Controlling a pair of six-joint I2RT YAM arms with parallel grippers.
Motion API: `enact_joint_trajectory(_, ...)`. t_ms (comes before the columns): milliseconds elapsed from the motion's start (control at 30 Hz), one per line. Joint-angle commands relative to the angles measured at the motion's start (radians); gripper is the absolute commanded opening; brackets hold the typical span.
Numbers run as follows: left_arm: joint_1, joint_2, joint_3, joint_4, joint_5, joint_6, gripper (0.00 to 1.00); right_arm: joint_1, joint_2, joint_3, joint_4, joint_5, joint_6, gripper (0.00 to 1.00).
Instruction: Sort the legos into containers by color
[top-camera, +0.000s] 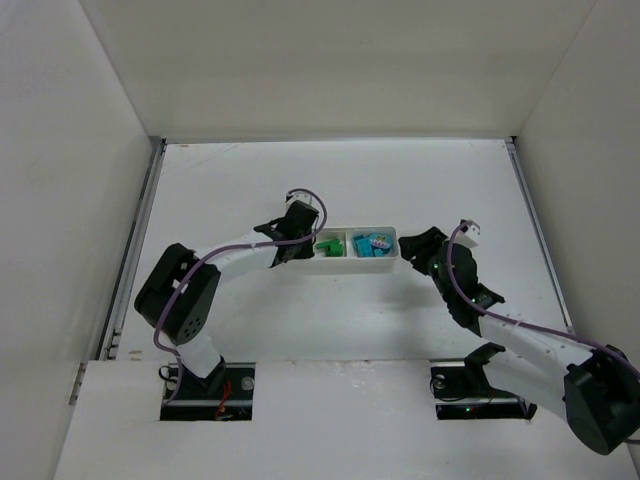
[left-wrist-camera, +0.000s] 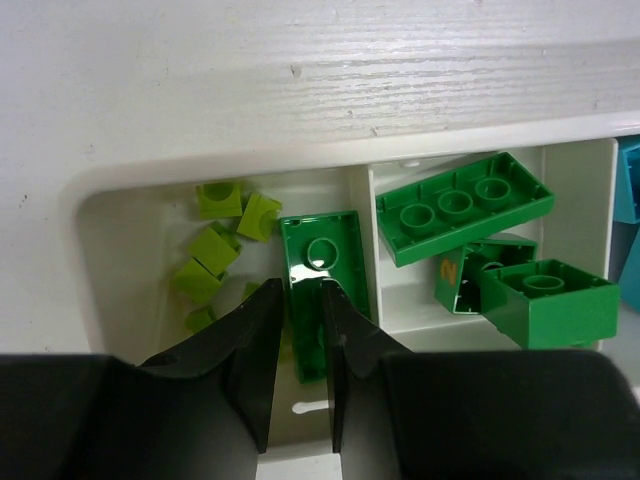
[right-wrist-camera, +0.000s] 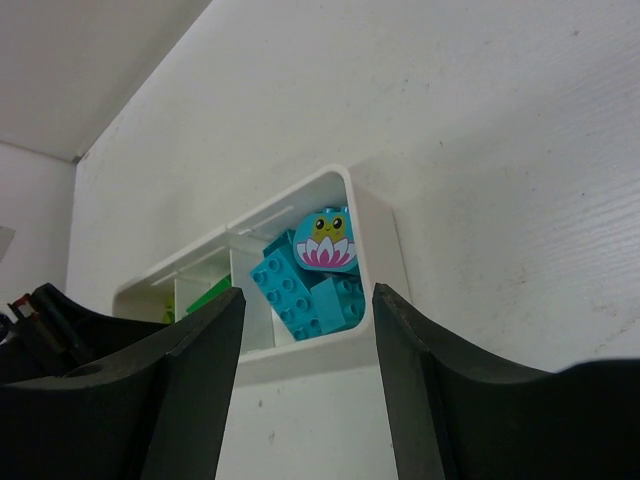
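Correcting a stray looks like the step in hand. At the left end of the tray, the left gripper reaches into the left compartment. Its jaws are drawn almost together on the near end of a dark green brick, which lies hollow side up on the compartment floor, not yet lifted. That brick sits among the yellow-green cubes, which crowd the compartment's left and far side, so by colour it seems misplaced.

The next move probably calls for a straight lift clear of the cubes, then a short carry right over the divider.

The middle compartment holds three more dark green pieces: a long brick leaning at an angle, hollow side up, a small brick marked with a yellow 2 and a chunky brick against it.

The right compartment holds cyan bricks topped by a round cyan piece printed with a frog on a pink flower. Beyond the tray's right end the right gripper hangs with jaws partly open, holding nothing.
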Motion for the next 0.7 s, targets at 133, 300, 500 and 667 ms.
enact_joint_trajectory(133, 0.006, 0.026, 0.038, 0.010, -0.012, 0.021, 0.18, 0.019, 0.000, 0.012, 0.070, -0.010, 0.009, 0.60)
enact_joint_trajectory(300, -0.011, 0.032, 0.041, 0.015, -0.042, 0.030, 0.12, 0.028, 0.006, 0.014, 0.076, -0.010, 0.012, 0.60)
enact_joint_trajectory(500, -0.028, -0.015, 0.026, 0.015, -0.097, 0.044, 0.04, 0.030, 0.008, 0.014, 0.078, -0.010, 0.016, 0.60)
enact_joint_trajectory(667, -0.032, -0.081, 0.009, 0.018, -0.130, 0.044, 0.02, 0.031, 0.010, 0.014, 0.078, -0.010, 0.016, 0.60)
